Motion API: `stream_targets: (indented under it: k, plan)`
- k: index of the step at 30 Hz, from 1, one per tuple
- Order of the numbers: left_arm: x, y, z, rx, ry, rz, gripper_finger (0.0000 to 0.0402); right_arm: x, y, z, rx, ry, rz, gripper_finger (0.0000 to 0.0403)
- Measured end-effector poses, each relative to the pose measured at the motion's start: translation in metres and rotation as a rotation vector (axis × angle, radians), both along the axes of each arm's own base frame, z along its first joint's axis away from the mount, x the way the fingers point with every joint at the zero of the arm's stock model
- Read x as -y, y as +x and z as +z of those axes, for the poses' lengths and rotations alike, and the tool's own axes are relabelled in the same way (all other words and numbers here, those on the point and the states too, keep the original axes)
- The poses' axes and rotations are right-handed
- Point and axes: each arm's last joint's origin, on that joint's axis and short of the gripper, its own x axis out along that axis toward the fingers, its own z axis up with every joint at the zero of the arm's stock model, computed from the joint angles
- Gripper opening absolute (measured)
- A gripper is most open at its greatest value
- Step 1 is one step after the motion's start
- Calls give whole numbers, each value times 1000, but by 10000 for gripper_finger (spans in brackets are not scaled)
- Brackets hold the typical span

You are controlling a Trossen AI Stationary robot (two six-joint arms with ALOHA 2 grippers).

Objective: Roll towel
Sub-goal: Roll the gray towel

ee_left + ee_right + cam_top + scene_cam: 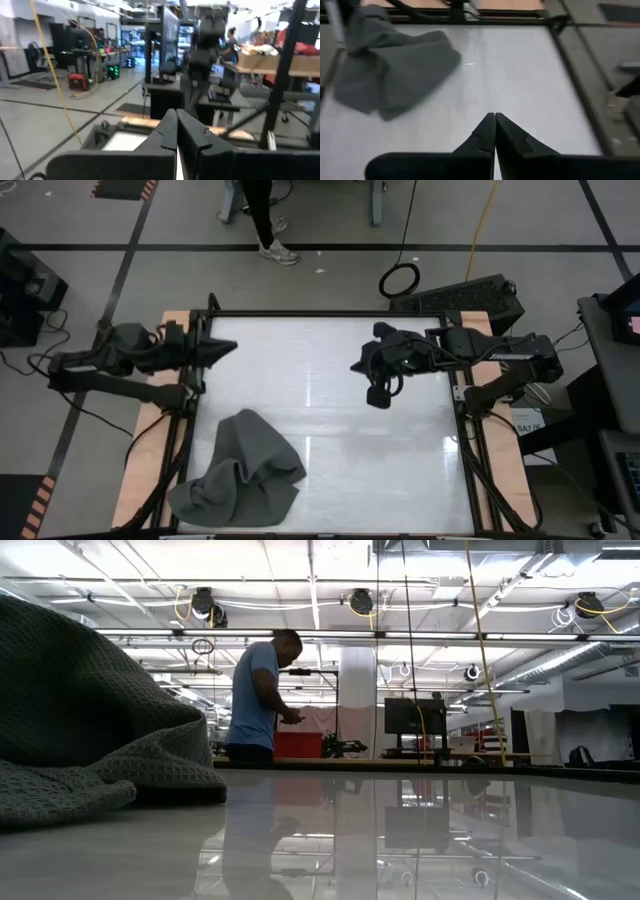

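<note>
From above, the crumpled dark grey soft cloth towel (240, 475) lies on the glossy white counter (330, 450). The left claw (228, 348) sits pressed together beyond the towel, apart from it; the right claw (357, 366) likewise, empty. Low view: the towel (90, 730) is heaped, with a person (258, 695) standing behind. Right wrist view: the claw's fingers (495, 131) meet, clear of the towel (390, 70).
</note>
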Motion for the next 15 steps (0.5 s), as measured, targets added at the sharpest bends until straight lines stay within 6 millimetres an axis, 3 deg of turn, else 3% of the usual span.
stream_targets:
  k: [4, 8, 15]
  plan:
    - [-1, 17, 35, 33, -18, 56, 2, 11, 0, -1, -25, -59, 17, 0]
    - [-2, 37, 56, 49, -95, 122, 2, 21, -4, -4, -79, -70, -7, 0]
    - [-1, 70, 51, 4, -329, 105, 2, 39, -10, -10, -159, -45, -39, 0]
